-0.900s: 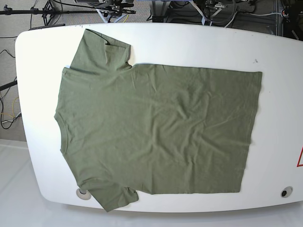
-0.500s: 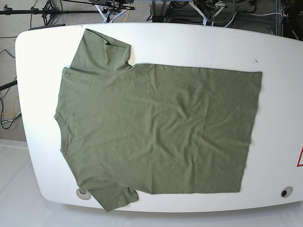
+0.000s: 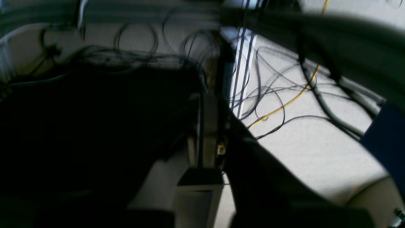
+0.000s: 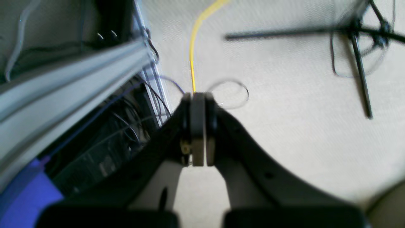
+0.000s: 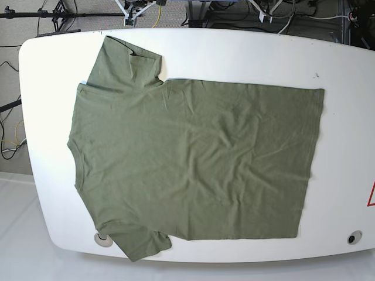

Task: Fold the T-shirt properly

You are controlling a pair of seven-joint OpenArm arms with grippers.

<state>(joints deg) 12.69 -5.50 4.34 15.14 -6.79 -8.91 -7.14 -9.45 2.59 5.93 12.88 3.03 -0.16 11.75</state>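
Lying flat and unfolded, the T-shirt (image 5: 193, 164) runs its long axis across the worktop (image 5: 246, 55), collar toward the base view's left edge, hem toward its right, one sleeve overhanging the near edge. Both tools, left tool (image 3: 205, 126) and right tool (image 4: 197, 126), are closed and empty, out beyond the far edge over the floor. The right one seems nearer the shirt; bare margins stay open.

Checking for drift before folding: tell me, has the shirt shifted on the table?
No. The shirt lies where it did; its hem still ends level with the table's dark speck.
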